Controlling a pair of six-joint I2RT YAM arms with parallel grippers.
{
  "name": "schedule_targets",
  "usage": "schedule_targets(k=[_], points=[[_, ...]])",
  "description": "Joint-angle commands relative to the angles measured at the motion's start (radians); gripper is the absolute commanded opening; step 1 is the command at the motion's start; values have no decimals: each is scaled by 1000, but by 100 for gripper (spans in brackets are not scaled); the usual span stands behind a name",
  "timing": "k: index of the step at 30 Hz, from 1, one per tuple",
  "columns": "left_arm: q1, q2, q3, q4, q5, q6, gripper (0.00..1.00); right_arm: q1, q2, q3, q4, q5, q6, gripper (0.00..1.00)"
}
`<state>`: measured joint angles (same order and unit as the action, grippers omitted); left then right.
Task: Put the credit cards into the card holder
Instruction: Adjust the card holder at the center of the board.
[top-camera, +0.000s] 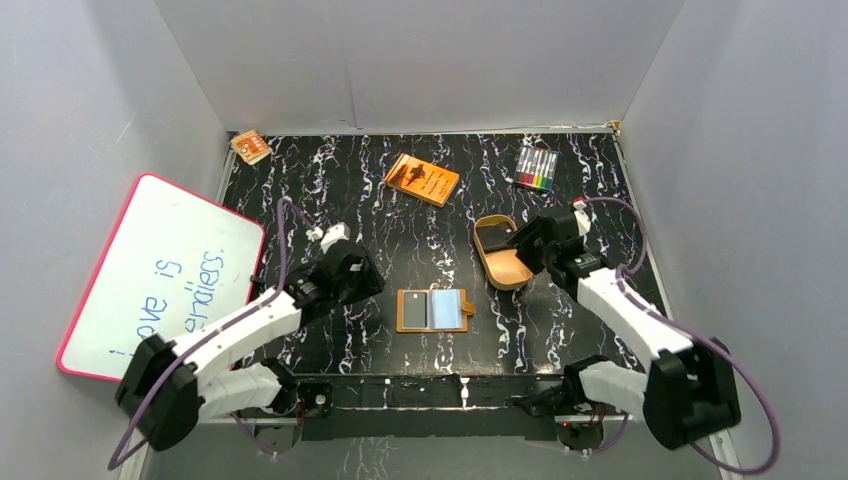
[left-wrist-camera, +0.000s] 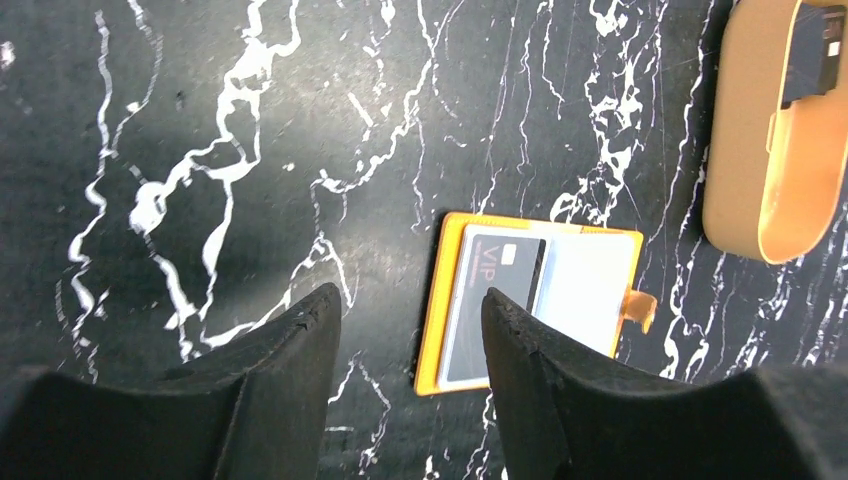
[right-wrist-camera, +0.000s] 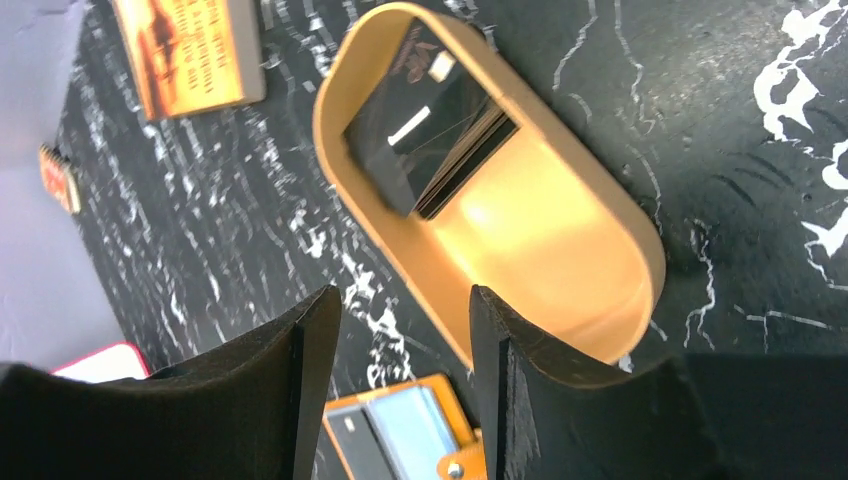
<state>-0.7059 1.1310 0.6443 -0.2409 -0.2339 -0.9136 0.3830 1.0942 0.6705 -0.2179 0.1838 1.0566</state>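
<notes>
The orange card holder (top-camera: 433, 310) lies open on the black marbled table, with one black credit card (left-wrist-camera: 495, 305) lying on its left pocket. It also shows in the right wrist view (right-wrist-camera: 400, 435). More black credit cards (right-wrist-camera: 430, 135) lean stacked in the far end of the tan oval tray (top-camera: 505, 268). My left gripper (left-wrist-camera: 410, 310) is open and empty, hovering just left of the card holder. My right gripper (right-wrist-camera: 405, 300) is open and empty, above the tray.
An orange book with black print (top-camera: 422, 179) lies at the back centre. A pack of coloured markers (top-camera: 536, 168) lies at the back right. A small orange item (top-camera: 250, 146) sits in the back left corner. A whiteboard (top-camera: 160, 275) leans at the left.
</notes>
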Motion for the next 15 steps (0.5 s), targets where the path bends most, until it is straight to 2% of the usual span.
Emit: schedule_targets(k=[1, 9, 15], points=[[5, -135, -67, -83, -44, -43, 53, -57, 126, 49, 136, -78, 59, 59], [5, -214, -113, -101, -32, -80, 54, -62, 285, 78, 260, -80, 138, 65], [5, -251, -139, -98, -45, -107, 54, -62, 359, 87, 281, -62, 181, 63]])
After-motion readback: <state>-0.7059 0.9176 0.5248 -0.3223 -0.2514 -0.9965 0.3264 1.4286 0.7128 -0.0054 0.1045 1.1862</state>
